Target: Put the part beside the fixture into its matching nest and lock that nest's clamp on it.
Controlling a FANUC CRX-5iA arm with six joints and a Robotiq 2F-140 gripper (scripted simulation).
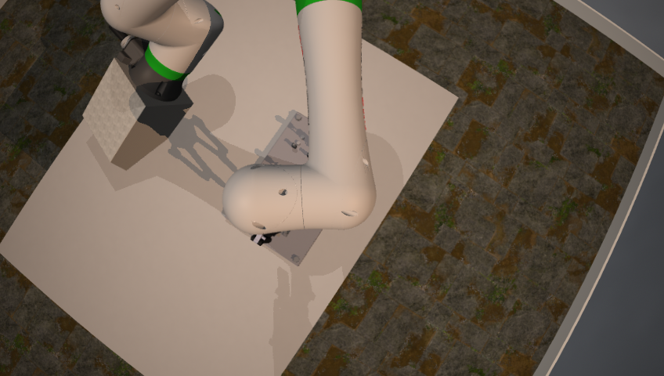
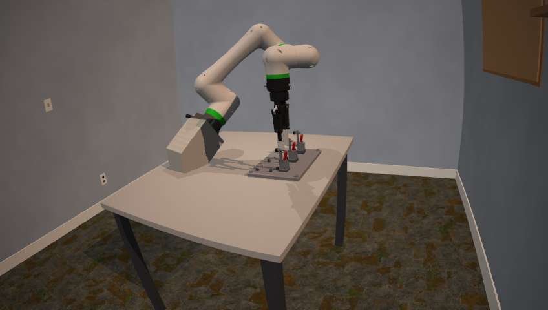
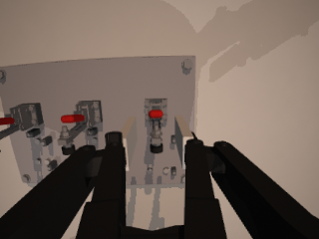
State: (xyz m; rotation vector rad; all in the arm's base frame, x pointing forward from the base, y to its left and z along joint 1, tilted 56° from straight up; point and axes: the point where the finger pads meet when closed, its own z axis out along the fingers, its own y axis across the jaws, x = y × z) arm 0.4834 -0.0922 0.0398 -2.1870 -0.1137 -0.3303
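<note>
The grey fixture plate (image 1: 304, 244) (image 2: 305, 161) (image 3: 134, 76) carries three nests, each with a red-handled toggle clamp. My gripper (image 1: 263, 238) (image 2: 279, 136) (image 3: 156, 127) points straight down over the nest at the plate's end, which is the right one in the wrist view. Its fingers stand partly open on either side of that nest's clamp (image 3: 156, 126) and hold nothing. The clamp's red handle (image 3: 156, 115) (image 2: 284, 155) shows end-on between the fingertips. No part lies in this nest under the clamp bar. The arm hides this nest in the top view.
The other two clamps (image 3: 83, 119) (image 3: 23, 116) (image 2: 293, 146) (image 2: 301, 137) stand in a row to the left of my fingers. The robot's wedge-shaped base (image 1: 120, 116) (image 2: 192, 146) stands at the table's far corner. The table edge (image 2: 318, 199) runs close beyond the plate.
</note>
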